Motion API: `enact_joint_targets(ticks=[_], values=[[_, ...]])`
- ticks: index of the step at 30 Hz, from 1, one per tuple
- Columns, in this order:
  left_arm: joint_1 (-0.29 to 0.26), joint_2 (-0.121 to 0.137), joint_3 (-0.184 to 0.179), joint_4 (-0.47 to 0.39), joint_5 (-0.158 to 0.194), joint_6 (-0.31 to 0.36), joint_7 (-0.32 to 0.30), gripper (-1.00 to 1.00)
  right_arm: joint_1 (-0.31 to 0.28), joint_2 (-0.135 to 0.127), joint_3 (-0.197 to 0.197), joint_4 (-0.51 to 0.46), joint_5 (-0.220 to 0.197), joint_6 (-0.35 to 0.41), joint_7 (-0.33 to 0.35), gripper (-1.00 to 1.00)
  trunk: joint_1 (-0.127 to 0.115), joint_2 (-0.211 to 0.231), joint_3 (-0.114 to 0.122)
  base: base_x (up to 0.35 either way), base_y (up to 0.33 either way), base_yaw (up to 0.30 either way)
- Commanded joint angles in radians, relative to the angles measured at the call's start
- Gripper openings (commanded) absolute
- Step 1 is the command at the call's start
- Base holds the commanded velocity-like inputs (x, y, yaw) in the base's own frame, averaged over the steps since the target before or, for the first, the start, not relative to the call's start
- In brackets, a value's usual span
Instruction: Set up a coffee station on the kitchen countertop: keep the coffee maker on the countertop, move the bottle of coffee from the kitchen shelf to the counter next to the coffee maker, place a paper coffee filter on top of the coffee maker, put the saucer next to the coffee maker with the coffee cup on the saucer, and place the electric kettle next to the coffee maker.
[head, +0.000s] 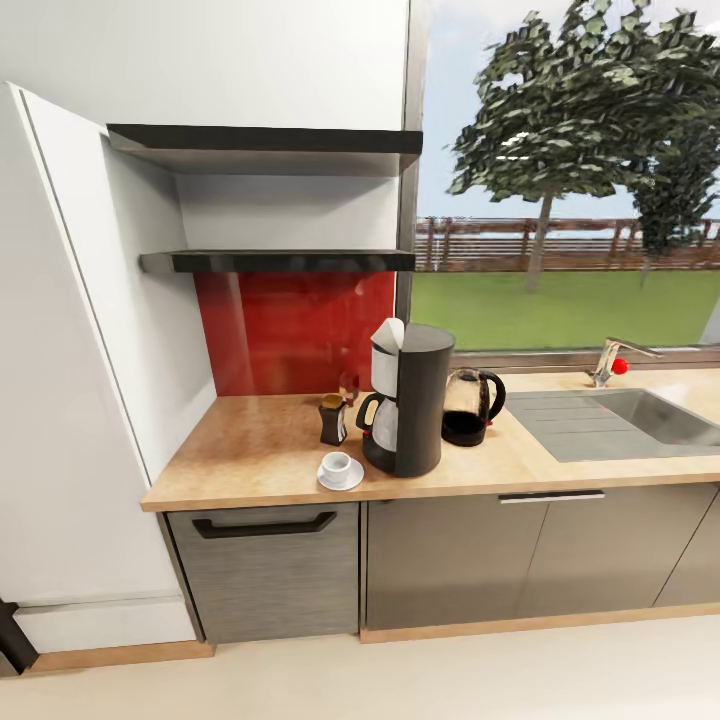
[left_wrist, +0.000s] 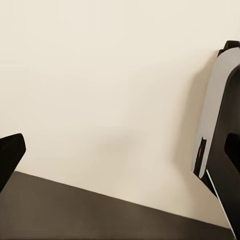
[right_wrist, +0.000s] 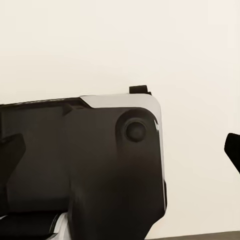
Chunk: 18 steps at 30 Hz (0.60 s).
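The black coffee maker (head: 408, 402) stands on the wooden countertop (head: 250, 450), with a white paper filter (head: 386, 352) on its top. Left of it sits the dark bottle of coffee (head: 333, 420). A white cup (head: 338, 465) rests on a white saucer (head: 341, 478) at the machine's front left. The dark electric kettle (head: 470, 405) stands just right of the machine. My left gripper (left_wrist: 120, 155) is open over beige floor, and my right gripper (right_wrist: 122, 152) is open too. Neither holds anything.
Two dark wall shelves (head: 280, 262) hang bare above a red backsplash (head: 290, 330). A small reddish jar (head: 348, 384) stands behind the bottle. A sink (head: 650, 415) and faucet (head: 612, 360) lie to the right. My robot's grey and black body (right_wrist: 100, 160) shows below the right gripper.
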<state>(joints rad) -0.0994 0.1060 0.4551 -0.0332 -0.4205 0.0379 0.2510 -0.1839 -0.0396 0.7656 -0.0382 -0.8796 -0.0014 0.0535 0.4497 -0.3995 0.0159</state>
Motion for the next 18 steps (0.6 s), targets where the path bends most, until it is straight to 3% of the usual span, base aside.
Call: enact_joint_targets(ticks=[1,18], values=[[0.001,-0.001,0.006,-0.001,-0.011,0.005,0.002,1.0,0.0,0.0,0.008,0.0,-0.01,0.0,0.003,1.0,0.0,-0.001,0.0,0.0,0.0,0.0],[0.003,-0.005,0.007,0.001,-0.009,0.015,-0.001,1.0,0.0,0.0,0.008,0.0,-0.01,0.0,0.003,1.0,0.0,-0.001,0.0,0.0,0.0,0.0]])
